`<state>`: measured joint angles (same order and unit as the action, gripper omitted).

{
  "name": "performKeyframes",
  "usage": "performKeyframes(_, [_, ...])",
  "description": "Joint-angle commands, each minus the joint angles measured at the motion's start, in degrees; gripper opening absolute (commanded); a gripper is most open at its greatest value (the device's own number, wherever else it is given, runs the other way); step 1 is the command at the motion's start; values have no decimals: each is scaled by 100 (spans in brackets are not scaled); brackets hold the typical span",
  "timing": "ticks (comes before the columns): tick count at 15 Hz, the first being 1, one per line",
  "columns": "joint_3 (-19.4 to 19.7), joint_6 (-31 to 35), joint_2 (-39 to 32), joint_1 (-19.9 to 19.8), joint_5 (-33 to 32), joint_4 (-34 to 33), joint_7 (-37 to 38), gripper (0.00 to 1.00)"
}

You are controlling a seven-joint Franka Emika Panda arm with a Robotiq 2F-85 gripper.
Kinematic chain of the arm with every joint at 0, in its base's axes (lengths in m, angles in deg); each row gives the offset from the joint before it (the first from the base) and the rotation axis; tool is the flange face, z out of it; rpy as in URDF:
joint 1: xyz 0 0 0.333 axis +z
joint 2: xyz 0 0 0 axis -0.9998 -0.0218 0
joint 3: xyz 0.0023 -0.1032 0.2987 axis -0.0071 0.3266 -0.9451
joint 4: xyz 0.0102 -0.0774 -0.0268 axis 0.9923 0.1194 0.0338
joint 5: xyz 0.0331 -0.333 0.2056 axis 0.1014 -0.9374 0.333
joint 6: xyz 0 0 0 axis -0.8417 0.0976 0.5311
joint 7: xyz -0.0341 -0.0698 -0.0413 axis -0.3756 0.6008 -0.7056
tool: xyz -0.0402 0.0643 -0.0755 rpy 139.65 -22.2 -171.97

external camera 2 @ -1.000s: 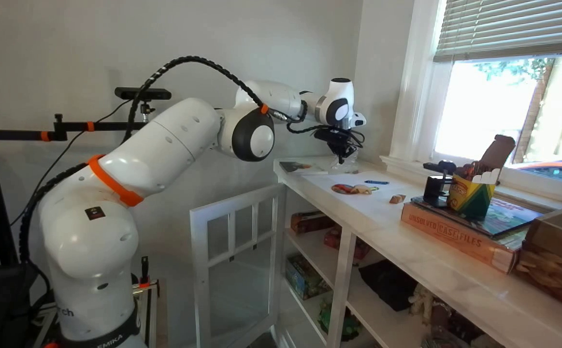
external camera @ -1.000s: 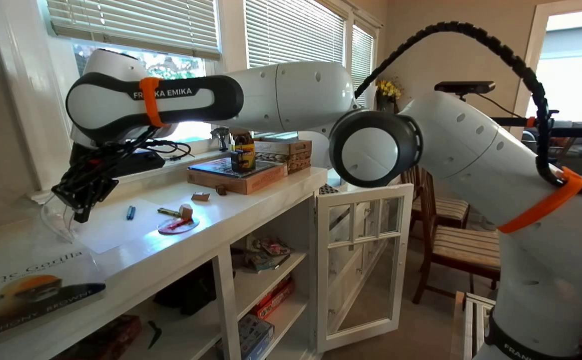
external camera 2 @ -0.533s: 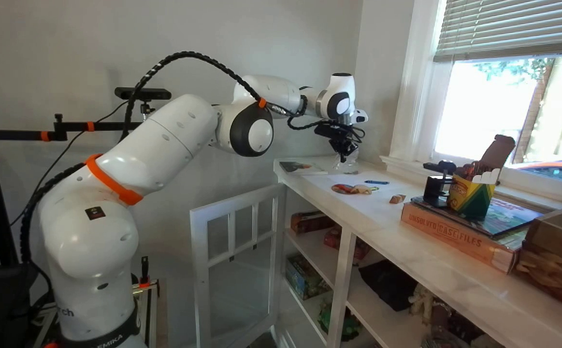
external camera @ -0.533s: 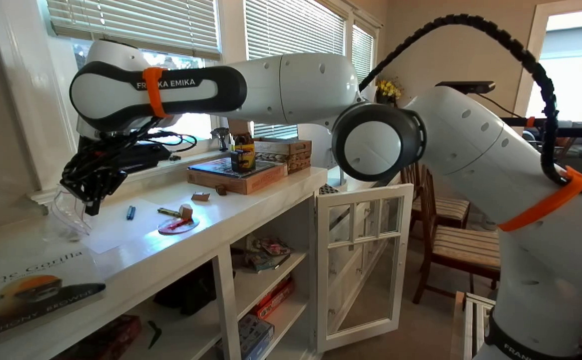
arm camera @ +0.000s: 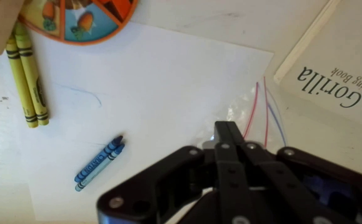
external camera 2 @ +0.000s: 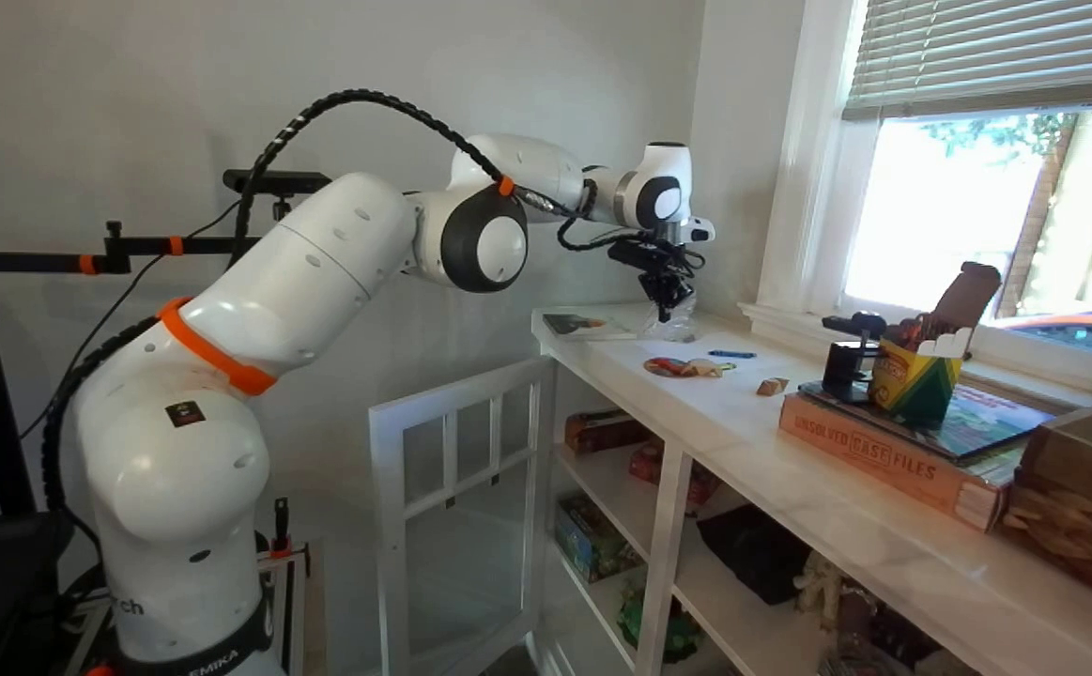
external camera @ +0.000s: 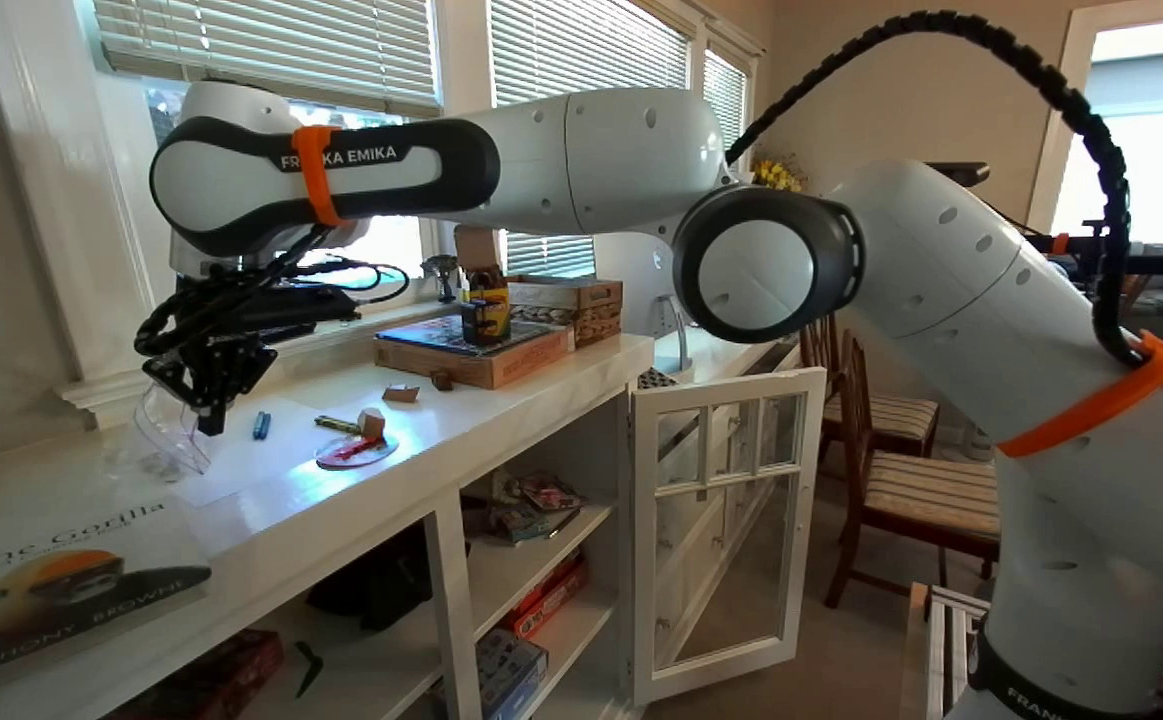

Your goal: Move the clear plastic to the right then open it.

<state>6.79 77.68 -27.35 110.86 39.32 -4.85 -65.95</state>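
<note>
You've drawn the clear plastic bag [external camera: 169,445] further over the edge of the paper [arm camera: 137,93], your tool [arm camera: 226,129] clenched on its raised part; the shift seems under way, opening remains.

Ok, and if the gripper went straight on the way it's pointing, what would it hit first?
It points down, so most likely the clear plastic bag just below the gripper, then probably the white paper; how close either lies is hard to judge.

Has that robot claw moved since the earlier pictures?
Yes: in an exterior view, the claw has shifted rightward in the picture, towards the blue crayons, which stayed put.
</note>
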Motion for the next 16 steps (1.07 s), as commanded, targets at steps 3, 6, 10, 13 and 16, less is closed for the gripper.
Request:
performKeyframes(3, [93,-130,630,91,-42,949,626,0])
performKeyframes(6, [176,-238,838,166,-215,1291,824,0])
performKeyframes(10, [386,-539,1077,374,-784,1670,886,0])
performKeyframes(13, [484,-701,1198,503,-1144,1856,922,0])
performKeyframes(16, [548,-778,1314,584,-1422,2029,934,0])
